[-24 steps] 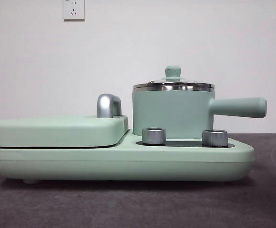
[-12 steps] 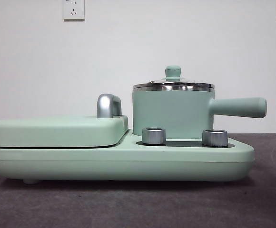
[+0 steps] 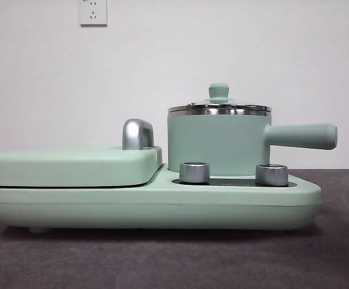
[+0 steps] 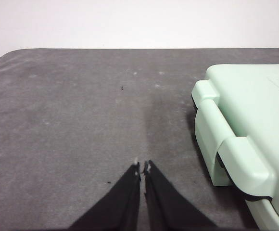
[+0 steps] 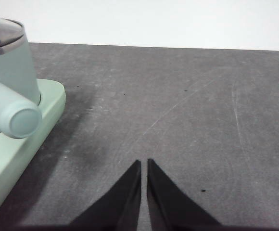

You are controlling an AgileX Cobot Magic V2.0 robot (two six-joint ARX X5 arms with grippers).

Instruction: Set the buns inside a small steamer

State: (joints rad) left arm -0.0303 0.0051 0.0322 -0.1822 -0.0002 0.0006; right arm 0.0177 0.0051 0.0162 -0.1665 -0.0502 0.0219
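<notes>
A: Front view — the mint-green base (image 3: pixel 150 208) carries the flat griddle (image 3: pixel 72 167) and the small steamer (image 3: pixel 218 143), glass lid (image 3: pixel 219 106) on, straight handle (image 3: pixel 301 136) out to the side. No arm shows there.

B: The wrist views do show them. The left gripper (image 4: pixel 142 168) has its jaws closed, griddle (image 4: pixel 247 125) off beside them; the right gripper (image 5: pixel 144 163) is closed too, steamer (image 5: pixel 7 67) well aside.

A: Changed since a second ago?

B: Nothing. Buns — not in view.
</notes>
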